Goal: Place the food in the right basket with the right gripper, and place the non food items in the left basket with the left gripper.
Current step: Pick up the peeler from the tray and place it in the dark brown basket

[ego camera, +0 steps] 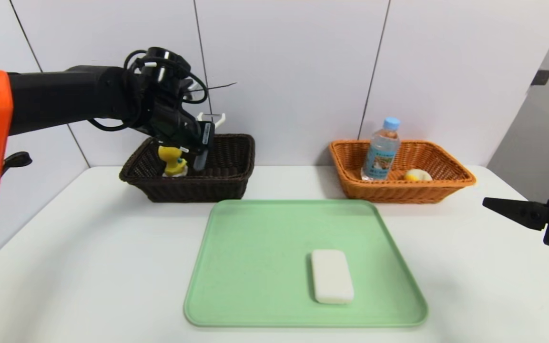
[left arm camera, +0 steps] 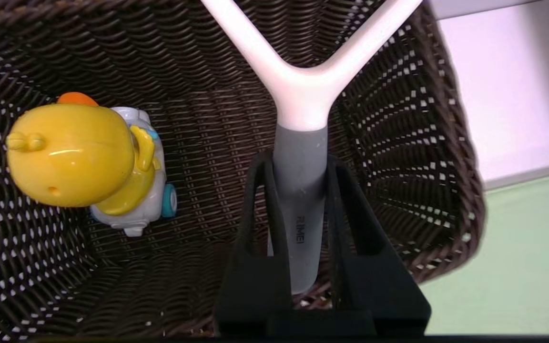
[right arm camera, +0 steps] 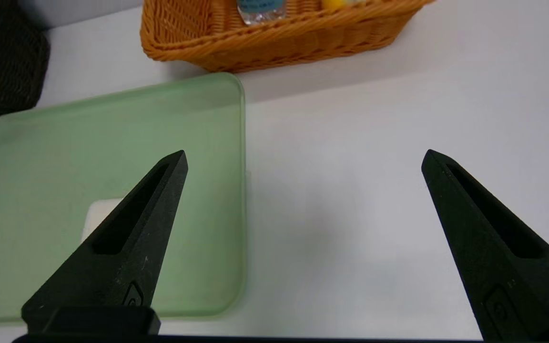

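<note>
Peeler [left arm camera: 300,190] in left pincer [left arm camera: 300,166], over dark basket [ego camera: 198,189], inside its rim

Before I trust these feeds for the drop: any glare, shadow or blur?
Left wrist view: glare on the duck's head, left gripper dark; head view: soft shadow beside the dark basket; right wrist view: faint shadow beside the tray.

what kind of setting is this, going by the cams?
Probably a lab or test station for sorting: pale panelled walls, a bare white tabletop with a green tray, and two wicker baskets, dark brown and orange-tan.
</note>
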Robot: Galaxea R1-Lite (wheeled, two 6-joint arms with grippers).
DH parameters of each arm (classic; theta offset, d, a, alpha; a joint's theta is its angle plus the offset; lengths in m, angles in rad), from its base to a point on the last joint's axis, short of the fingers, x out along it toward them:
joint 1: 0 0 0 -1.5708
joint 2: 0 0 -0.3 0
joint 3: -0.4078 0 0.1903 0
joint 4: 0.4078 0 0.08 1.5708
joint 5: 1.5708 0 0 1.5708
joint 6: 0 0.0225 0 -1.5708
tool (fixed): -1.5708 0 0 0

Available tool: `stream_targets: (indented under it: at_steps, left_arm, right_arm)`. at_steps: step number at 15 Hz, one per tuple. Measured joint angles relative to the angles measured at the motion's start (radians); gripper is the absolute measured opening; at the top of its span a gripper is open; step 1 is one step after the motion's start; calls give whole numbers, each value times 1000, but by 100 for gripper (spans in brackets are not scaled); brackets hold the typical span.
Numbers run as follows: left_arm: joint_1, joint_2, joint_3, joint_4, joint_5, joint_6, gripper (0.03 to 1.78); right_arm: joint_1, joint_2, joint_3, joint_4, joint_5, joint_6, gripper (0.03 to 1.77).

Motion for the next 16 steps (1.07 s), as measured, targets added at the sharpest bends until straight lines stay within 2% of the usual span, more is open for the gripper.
stream_targets:
  at_steps: [3, 16]
  left_arm:
    - [11, 45, 0, -55, -4, 2, 26]
    - [66, 191, 0, -100, -4, 8, 26]
  right_arm:
    - [1, 12, 10, -23, 1, -1, 170]
    - [0, 61, 10, -24, -2, -1, 170]
